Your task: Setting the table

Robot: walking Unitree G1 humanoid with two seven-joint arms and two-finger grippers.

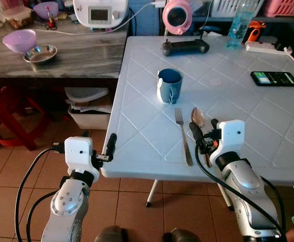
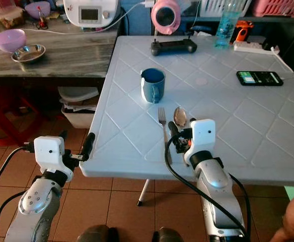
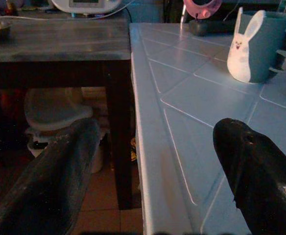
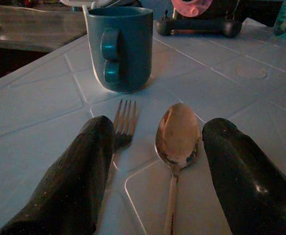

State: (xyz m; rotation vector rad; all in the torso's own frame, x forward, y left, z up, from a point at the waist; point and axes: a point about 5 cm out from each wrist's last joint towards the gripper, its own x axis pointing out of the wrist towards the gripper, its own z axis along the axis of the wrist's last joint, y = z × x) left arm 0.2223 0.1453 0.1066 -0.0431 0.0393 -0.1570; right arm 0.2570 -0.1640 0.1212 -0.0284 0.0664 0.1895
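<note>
On the white table (image 1: 237,106), the right gripper (image 4: 150,161) straddles the spoon (image 4: 177,134) beside the fork (image 1: 182,133), fingers apart, probably aligning the setting; the left gripper (image 1: 106,148) hangs spread, idle.

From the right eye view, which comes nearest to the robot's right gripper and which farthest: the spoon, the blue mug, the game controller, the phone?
From the right gripper:
1. Spoon, lying between its open fingers.
2. Blue mug, farther up the table, slightly left.
3 and 4. Phone, far right, and game controller, at the far edge: too close to call.

No text is readable — screens and labels too small.
</note>
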